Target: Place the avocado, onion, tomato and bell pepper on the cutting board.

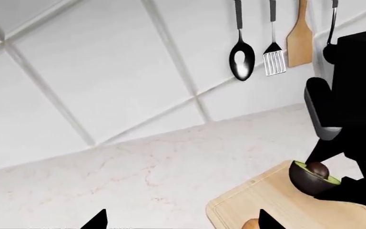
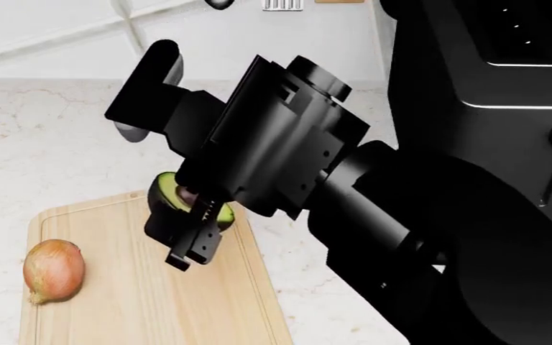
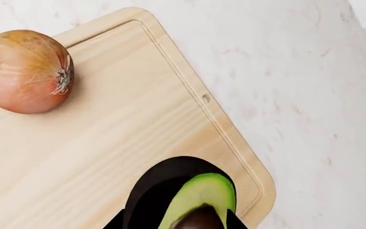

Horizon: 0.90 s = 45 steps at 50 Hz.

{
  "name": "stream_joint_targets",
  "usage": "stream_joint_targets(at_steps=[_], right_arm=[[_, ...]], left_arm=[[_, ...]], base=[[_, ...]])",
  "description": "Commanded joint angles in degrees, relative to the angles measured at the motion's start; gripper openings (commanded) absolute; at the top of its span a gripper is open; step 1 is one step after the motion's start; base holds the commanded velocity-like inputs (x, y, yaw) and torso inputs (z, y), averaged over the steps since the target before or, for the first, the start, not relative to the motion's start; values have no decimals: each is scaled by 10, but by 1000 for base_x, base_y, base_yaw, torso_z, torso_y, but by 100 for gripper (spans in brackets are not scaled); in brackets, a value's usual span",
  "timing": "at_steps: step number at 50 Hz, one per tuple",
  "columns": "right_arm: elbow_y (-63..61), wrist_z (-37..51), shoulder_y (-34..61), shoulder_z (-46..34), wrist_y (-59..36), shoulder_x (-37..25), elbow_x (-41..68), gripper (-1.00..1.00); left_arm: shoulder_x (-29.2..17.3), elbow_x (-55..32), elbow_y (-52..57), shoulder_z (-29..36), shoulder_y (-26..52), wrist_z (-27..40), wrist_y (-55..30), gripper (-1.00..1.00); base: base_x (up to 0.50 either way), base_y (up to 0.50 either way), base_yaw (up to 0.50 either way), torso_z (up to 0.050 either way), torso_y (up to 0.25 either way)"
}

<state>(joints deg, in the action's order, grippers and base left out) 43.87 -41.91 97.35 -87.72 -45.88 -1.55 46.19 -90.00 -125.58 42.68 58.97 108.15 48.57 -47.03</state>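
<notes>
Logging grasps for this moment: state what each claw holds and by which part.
The right claw grips the halved, dark-skinned avocado across its skin sides, over the pale wooden cutting board. The left claw looks open and holds nothing.

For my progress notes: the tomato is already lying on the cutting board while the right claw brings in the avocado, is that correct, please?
Not quite: it is the onion, not a tomato, that lies on the cutting board, as the head view shows. No tomato appears in any view. The rest stands: the right claw is over the board with the avocado.
</notes>
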Motion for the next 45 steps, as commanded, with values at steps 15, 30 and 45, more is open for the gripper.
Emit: stream_joint_targets(at_steps=[15,30,45], right_arm=[[-12,-6,40,-4,22,15,14,100],[-159,31,149,22,-54,-55,56,100],[-423,267,209,152,-227,-227,204,100]], left_arm=[[0,-7,-14,-39,7,-8,-12,100],[0,-12,-8,-49,6,-13,-16,100],[1,32,-9,-35,-19,-72,-14,100]], base=[[0,0,0,0,0],[0,0,0,0,0],[0,0,0,0,0]])
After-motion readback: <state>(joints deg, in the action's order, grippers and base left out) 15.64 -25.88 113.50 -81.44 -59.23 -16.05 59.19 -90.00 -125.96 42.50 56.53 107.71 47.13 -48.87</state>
